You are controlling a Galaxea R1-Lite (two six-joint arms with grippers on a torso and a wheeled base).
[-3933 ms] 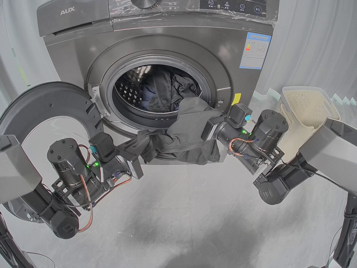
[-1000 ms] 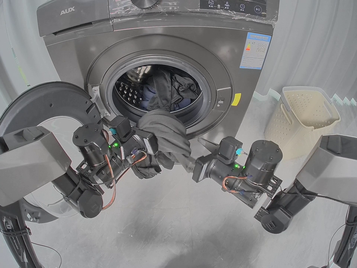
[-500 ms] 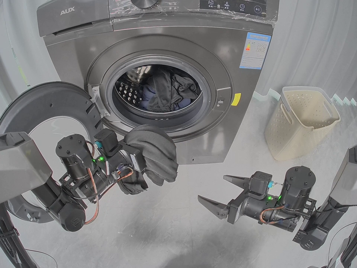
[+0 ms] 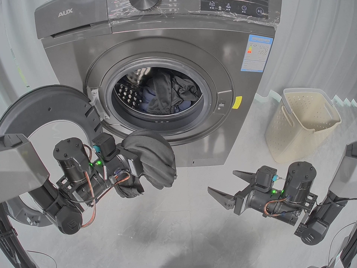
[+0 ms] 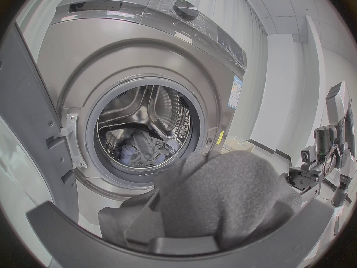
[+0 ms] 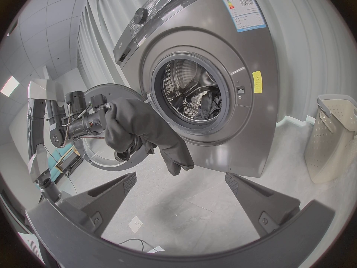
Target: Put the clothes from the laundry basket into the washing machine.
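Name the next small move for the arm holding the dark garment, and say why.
Probably lift the left gripper and carry the dark garment forward into the drum: it hangs bunched below and outside the drum's mouth, while the right gripper is open and empty.

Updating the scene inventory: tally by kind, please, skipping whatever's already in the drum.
Grey front-loading washing machine: 1
Cream perforated plastic laundry basket: 1
Dark grey fabric garment, in the left gripper: 1
Grippers, left plus right gripper: 2
Total: 5
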